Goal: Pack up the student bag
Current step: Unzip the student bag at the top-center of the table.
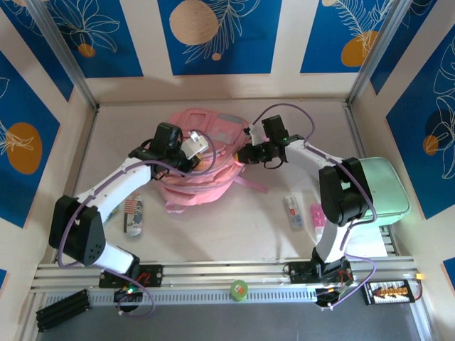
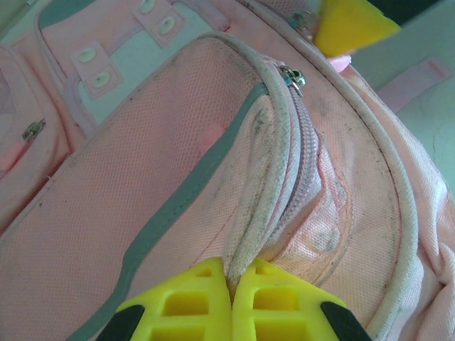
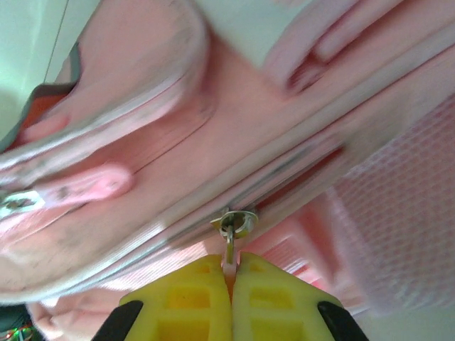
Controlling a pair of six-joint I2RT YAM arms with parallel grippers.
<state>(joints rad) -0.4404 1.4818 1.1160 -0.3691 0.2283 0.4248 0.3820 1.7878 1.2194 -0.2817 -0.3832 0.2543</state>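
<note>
Right wrist: the zip pull (image 3: pixel 229 249) is pinched by right fingers (image 3: pixel 186 307), the student bag (image 3: pixel 234 135) zip track (image 3: pixel 302 165) slanting just above; left fingers (image 2: pixel 186 307) are clamped on piping (image 2: pixel 279 167).

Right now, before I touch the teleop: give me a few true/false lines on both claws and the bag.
1. The right claw is shut on a zip pull of the pink backpack. True.
2. The left claw hangs open, clear of the bag. False: it is shut on a fold of the backpack's fabric beside a pocket zip.
3. The mint-green case lies outside the backpack, at the right side of the table. True.
4. The backpack stands on the near rail. False: it lies in the middle of the table, between the two claws.
</note>
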